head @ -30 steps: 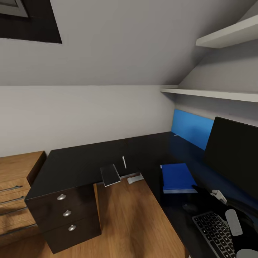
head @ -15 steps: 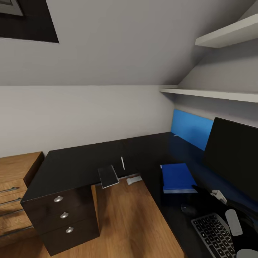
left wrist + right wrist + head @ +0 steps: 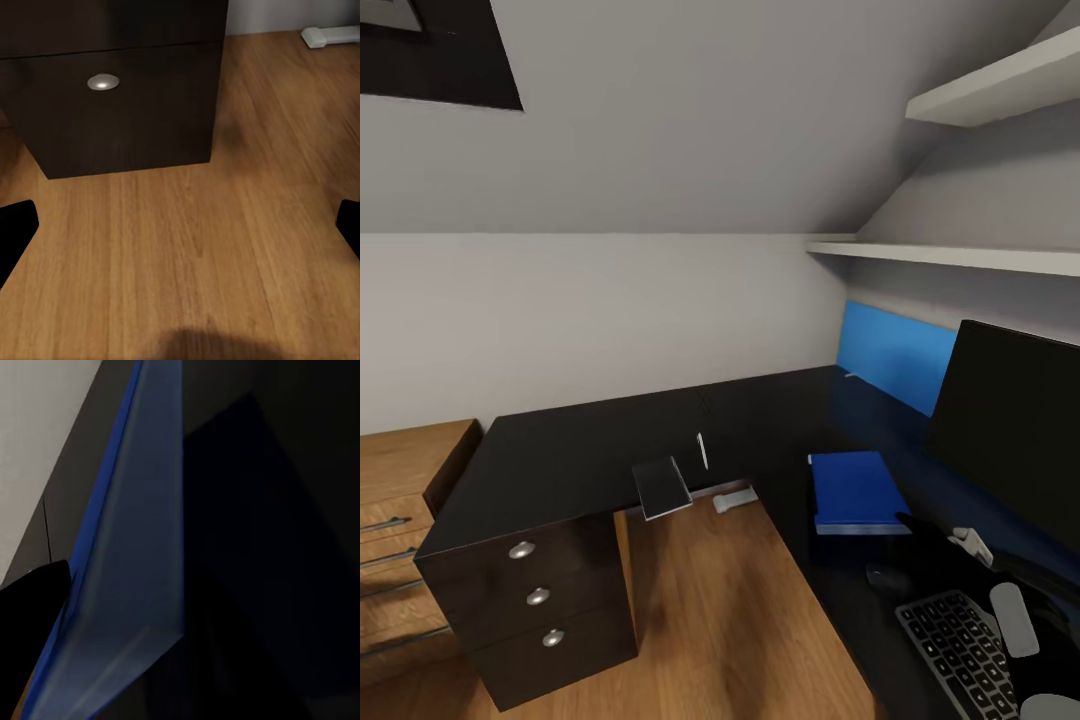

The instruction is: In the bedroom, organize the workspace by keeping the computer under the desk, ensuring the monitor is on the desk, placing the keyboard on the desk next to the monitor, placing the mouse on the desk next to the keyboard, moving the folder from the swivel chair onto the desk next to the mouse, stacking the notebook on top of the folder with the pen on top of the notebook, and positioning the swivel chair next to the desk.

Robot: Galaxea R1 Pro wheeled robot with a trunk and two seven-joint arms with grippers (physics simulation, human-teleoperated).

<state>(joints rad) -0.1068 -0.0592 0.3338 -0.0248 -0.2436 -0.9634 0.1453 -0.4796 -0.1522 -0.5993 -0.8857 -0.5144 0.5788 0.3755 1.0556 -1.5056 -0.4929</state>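
The bright-blue rectangular folder is over the L-shaped black-topped desk, awaiting the small grey notebook overhanging its inner edge; the left claw hangs with fingers apart over the floor, the right claw's state untellable.

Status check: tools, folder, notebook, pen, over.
Left tool open over floor, right tool's state untellable. Folder over desk beside monitor. Notebook overhanging desk edge, pen beside it, unstacked.

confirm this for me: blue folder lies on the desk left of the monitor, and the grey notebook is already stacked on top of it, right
Not quite. In the head view the folder is over the desk left of the monitor, and the notebook sits apart at the desk's edge, not stacked on it.
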